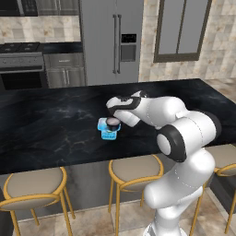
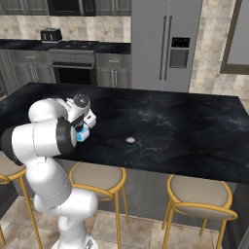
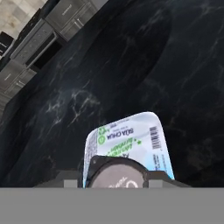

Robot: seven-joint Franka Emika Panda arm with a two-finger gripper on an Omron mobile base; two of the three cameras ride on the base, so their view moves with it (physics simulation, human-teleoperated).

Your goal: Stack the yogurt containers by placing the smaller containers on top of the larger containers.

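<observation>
Three stools with tan seats and gold legs line the near side of the black marble island counter [image 1: 55,129]; one stool [image 1: 134,170] stands directly below the work spot. Behind the island a steel fridge [image 1: 110,41] and an oven range [image 2: 73,61] sit against the far wall, with a toaster [image 2: 50,34] on the back counter, all well apart from the arm. The arm's own big white elbow blocks much of the right base view, hiding most of what lies under the hand.

The gripper [image 1: 114,120] hangs low over the near part of the counter, directly above the light blue tub [image 1: 109,130]. Between its fingers sits a round dark cup [image 1: 112,122], resting on or just above the tub's top; whether the two touch cannot be told. In the hand view the cup [image 3: 117,173] fills the space between the finger tips, with the tub's printed pale lid [image 3: 131,140] spreading out beyond it. The fingers look closed against the cup's sides, though their contact is partly cut off at the picture's edge.

The second small cup [image 2: 130,140], pale-topped, stands alone on the bare counter, well to the right of the hand and tub.

The tub's lid is on, so its contents are hidden; the cups are likewise sealed.
</observation>
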